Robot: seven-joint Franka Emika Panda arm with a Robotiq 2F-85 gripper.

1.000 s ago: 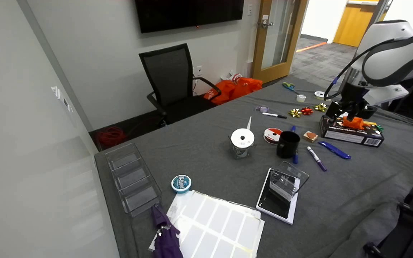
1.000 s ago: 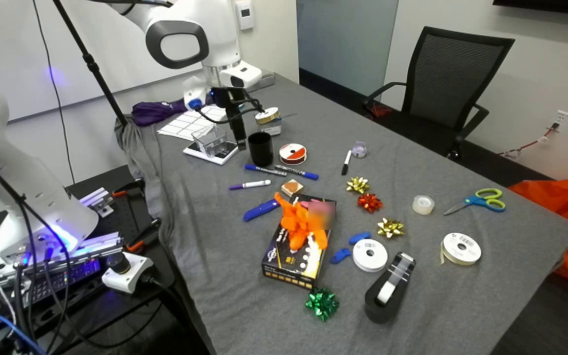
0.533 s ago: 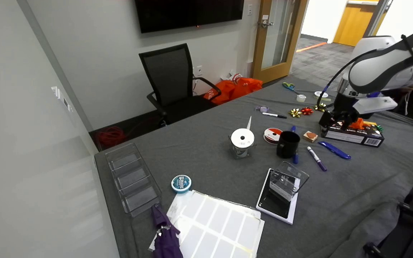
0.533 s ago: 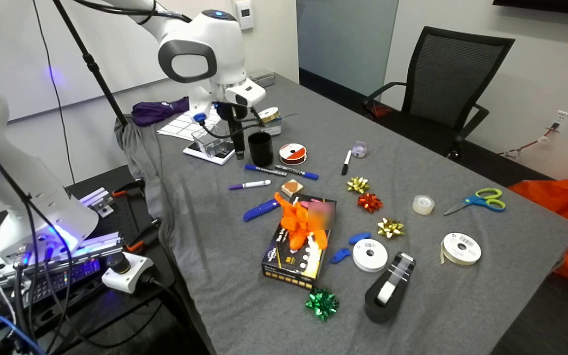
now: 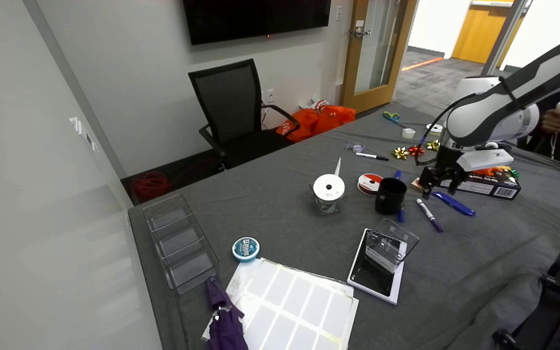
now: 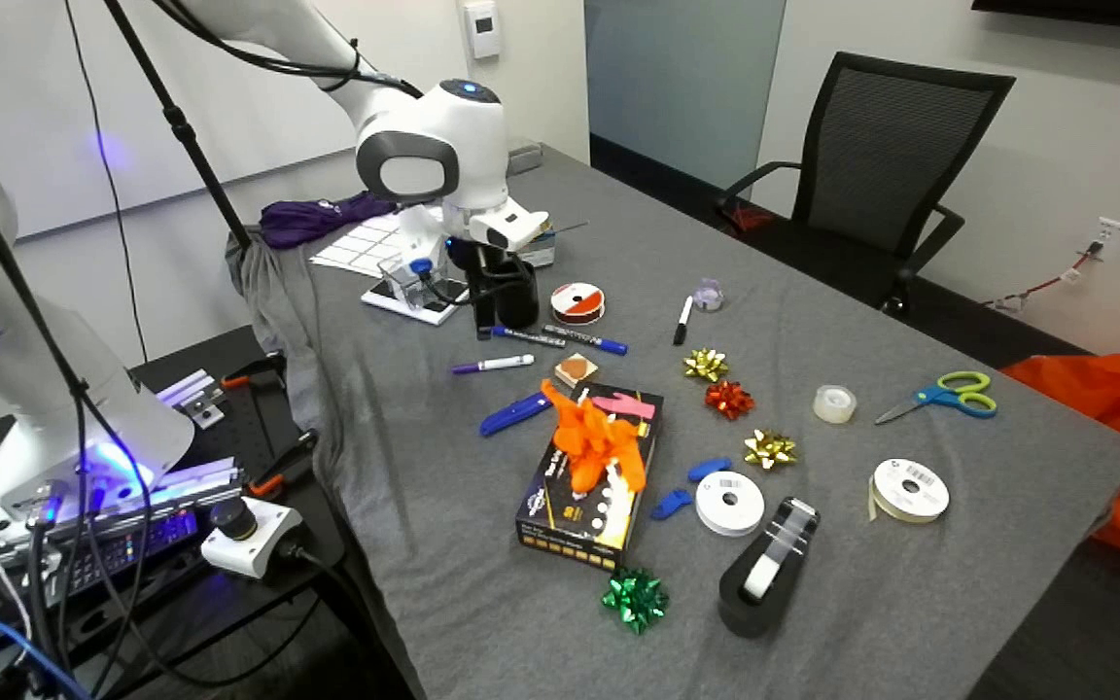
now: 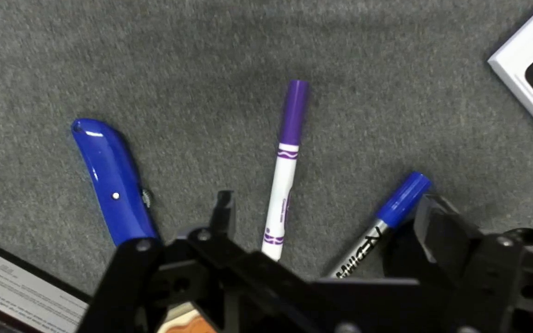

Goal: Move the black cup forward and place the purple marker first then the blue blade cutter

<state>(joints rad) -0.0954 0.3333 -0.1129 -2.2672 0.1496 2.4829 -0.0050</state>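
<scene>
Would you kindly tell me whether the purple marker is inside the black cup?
No, the purple marker lies on the gray tablecloth, apart from the black cup.

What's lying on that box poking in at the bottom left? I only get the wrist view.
Observer: In an exterior view, an orange thing and a smaller pink thing lie on the box.
Visitor: And at the top right?
Observer: A clear plastic holder sits on the white-framed thing.
Visitor: What else am I missing?
Observer: A red-and-white spool, beside the upright black cup.
</scene>
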